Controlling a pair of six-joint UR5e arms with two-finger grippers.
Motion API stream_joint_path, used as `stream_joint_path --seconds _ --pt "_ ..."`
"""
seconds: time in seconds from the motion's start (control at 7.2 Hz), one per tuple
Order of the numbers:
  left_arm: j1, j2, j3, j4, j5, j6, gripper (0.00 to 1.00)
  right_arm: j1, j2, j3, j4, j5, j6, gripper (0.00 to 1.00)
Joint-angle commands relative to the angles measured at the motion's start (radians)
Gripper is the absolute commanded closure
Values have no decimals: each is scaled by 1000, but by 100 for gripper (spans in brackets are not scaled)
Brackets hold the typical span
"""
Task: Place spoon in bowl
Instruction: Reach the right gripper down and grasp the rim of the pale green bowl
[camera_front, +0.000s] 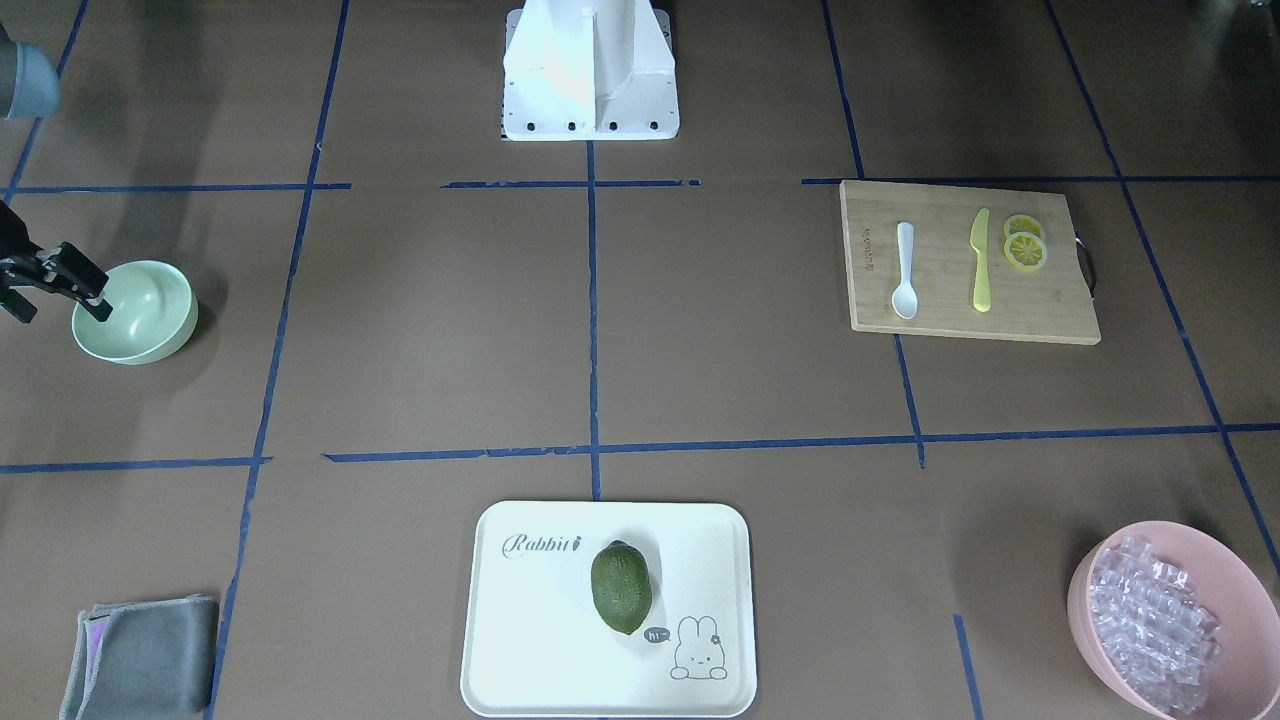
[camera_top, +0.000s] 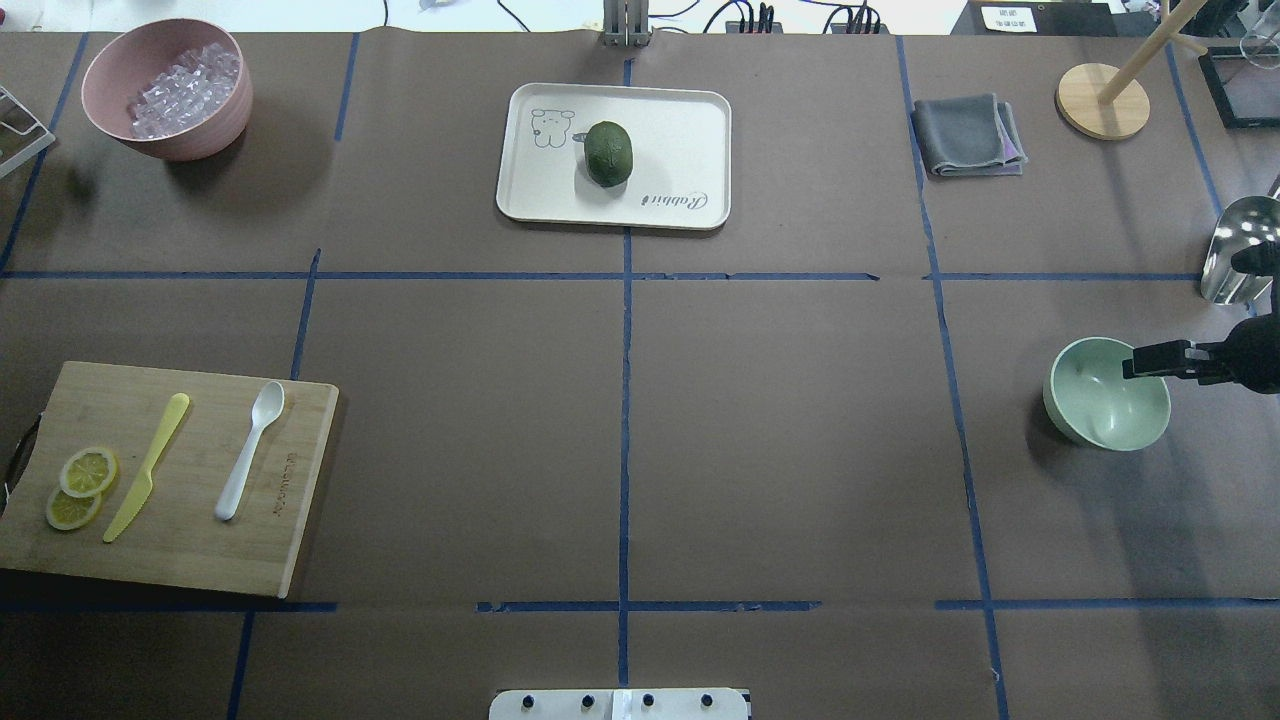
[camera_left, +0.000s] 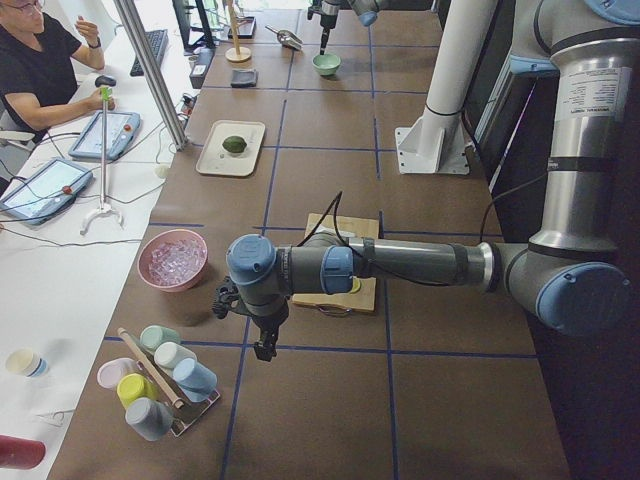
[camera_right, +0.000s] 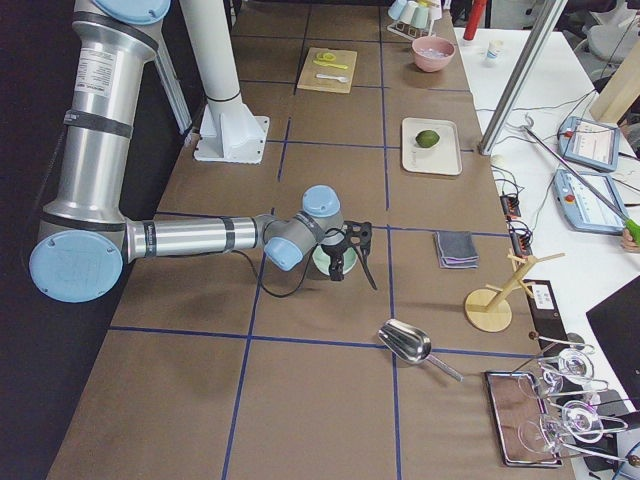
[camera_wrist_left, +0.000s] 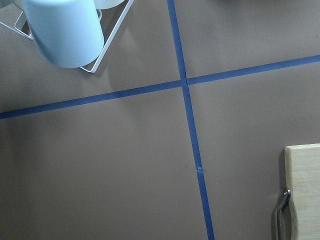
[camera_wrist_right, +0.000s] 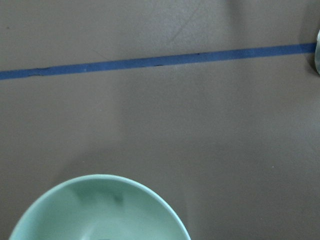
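Lying on board (camera_front: 950, 305) — spoon (camera_front: 905, 270), bowl (camera_front: 150, 335) apart

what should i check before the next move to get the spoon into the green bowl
1. spoon lies free on the cutting board, apart from the yellow knife: ok
2. bowl upright and empty: ok
3. right gripper clear of the bowl: not ok, one finger hangs over its rim
4. left gripper open: ok
5. left gripper over the spoon: not ok, it hangs past the board's end
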Motion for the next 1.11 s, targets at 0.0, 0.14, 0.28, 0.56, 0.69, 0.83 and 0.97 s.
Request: stream_joint_path --seconds 0.0,0.14,0.28,0.56,0.69,0.83,0.97 --pt "0 1 2 0 0 1 0 -16 3 -67 49 -1 3 0" --pt "0 0 2 0 0 2 0 -16 5 -64 49 5 6 0" --pt "0 -2 8 -2 0 2 0 -16 8 -64 49 5 8 7" --pt "0 -2 8 -2 0 2 0 -15 9 -53 49 7 6 83" --pt "0 -2 8 -2 0 1 0 -15 9 -37 49 7 0 100" --pt "0 -2 9 -2 0 1 0 -15 9 -24 46 10 0 100" --pt "0 0 8 -2 0 1 0 -15 9 -23 46 13 1 100"
